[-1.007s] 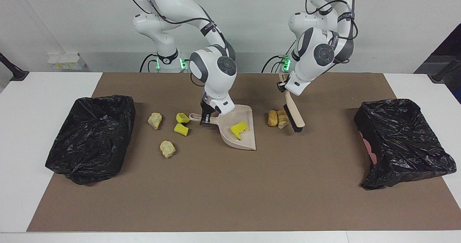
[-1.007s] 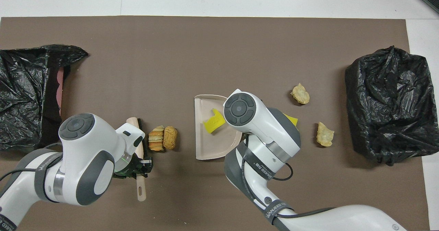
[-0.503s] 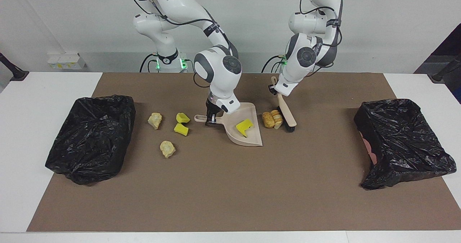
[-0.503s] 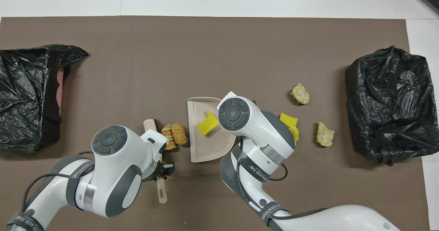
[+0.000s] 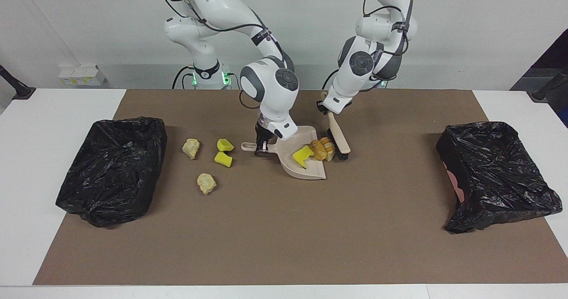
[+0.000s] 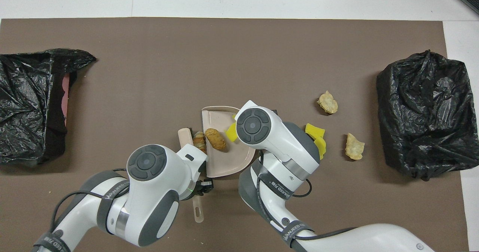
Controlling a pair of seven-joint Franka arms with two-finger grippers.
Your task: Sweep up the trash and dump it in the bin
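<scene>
A: Brown mat (image 5: 284, 237) on the white table, a black-bagged bin at each end. Status?

B: Left gripper (image 5: 325, 108) is clamped on the brush (image 5: 338, 140) handle; right gripper (image 5: 262, 146) is clamped on the dustpan (image 5: 306, 170) handle.

A: Brush versus pan?

B: Bristles sit at the pan's open lip, on the side toward the left arm's end. Brush long axis runs along that lip, handle toward the robots. Two brown bread pieces (image 6: 215, 138) straddle the lip: one on the pan floor, one at the edge against the bristles. A yellow sponge chunk (image 5: 303, 156) is deeper in.

A: So the push direction?

B: Toward the right arm's end, straight into the pan, I'd say. Left arm owns it.

A: Leftovers?

B: Two yellow chunks (image 5: 224, 152) and two cream lumps (image 5: 206, 182) on the mat between the pan handle and the bin at the right arm's end (image 5: 113, 170).
</scene>
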